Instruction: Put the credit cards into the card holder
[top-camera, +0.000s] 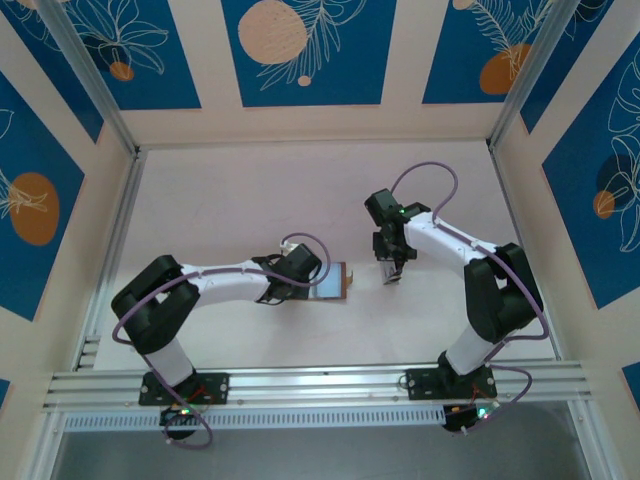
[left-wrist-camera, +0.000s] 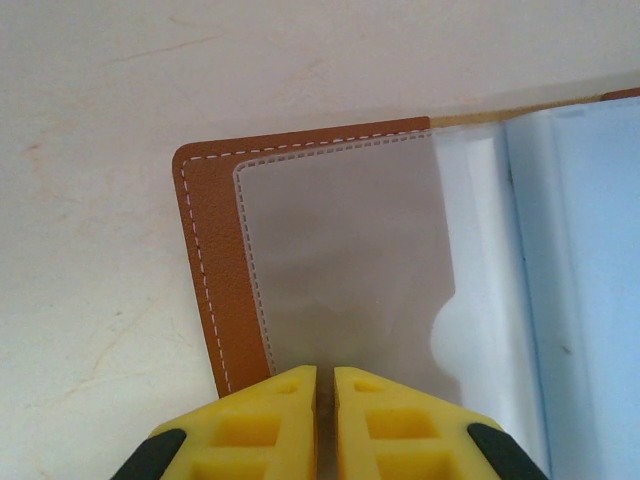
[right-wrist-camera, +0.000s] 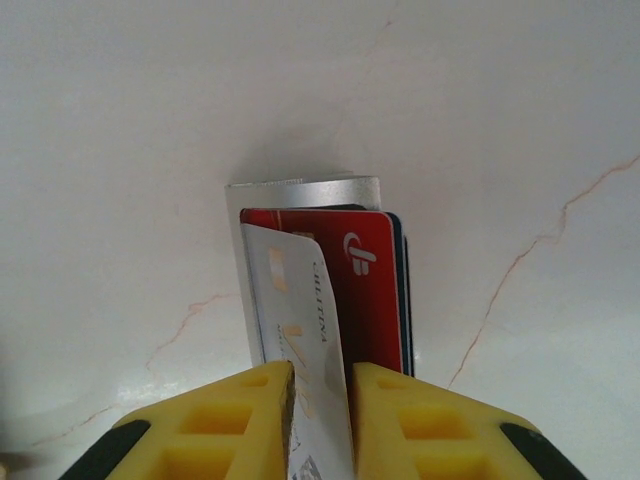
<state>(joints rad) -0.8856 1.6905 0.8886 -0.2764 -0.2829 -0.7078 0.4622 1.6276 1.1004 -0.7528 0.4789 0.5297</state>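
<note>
The card holder (left-wrist-camera: 205, 250) lies open on the table, reddish-brown with white stitching and a clear plastic pocket (left-wrist-camera: 340, 250) inside. My left gripper (left-wrist-camera: 325, 385) is shut on its near edge; from above, the card holder (top-camera: 335, 281) sticks out to the right of the left gripper (top-camera: 318, 280). A short way to the right, my right gripper (right-wrist-camera: 320, 385) is closing on a white credit card (right-wrist-camera: 300, 310), which is on edge and tilted. Under it lie a red card (right-wrist-camera: 375, 290), a silvery card (right-wrist-camera: 300, 190) and a dark card edge. From above, the right gripper (top-camera: 392, 253) points down at these cards.
The pale marbled tabletop (top-camera: 230, 200) is bare around both arms. Walls with blue panels close in the back and sides, and an aluminium rail (top-camera: 320, 385) runs along the near edge by the arm bases.
</note>
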